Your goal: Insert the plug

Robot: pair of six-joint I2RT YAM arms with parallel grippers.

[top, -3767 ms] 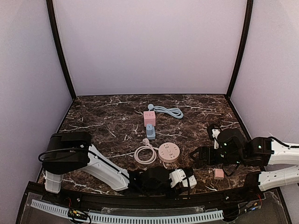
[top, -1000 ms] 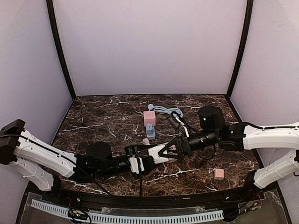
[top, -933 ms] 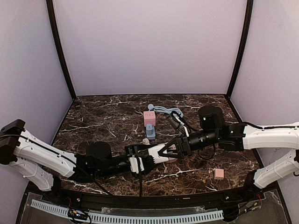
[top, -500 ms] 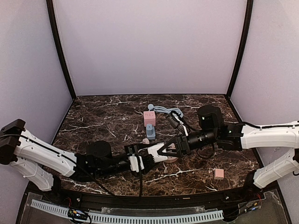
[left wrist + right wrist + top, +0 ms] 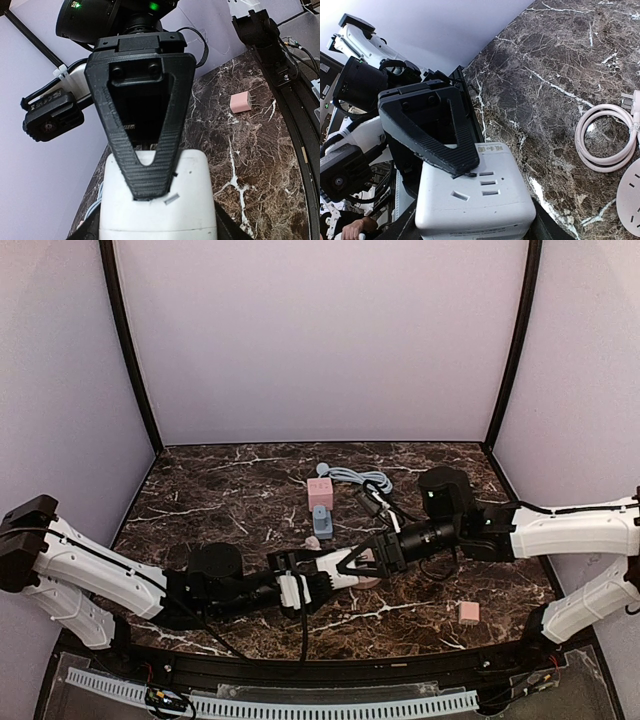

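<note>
Arms swung up and to the left: left fingers (image 5: 432, 125) and right fingers (image 5: 145, 125) now both clamp the white socket cube (image 5: 333, 574) above the surface (image 5: 220, 500). Likely a handover; nothing plugged in yet.

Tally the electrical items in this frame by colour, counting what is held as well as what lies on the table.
Pink: 3 (pink cube socket, small pink plug, pale pink round strip with its coiled cord)
Blue: 2 (blue adapter, blue cable)
White: 1 (white cube socket, held off the table)
Total: 6
</note>
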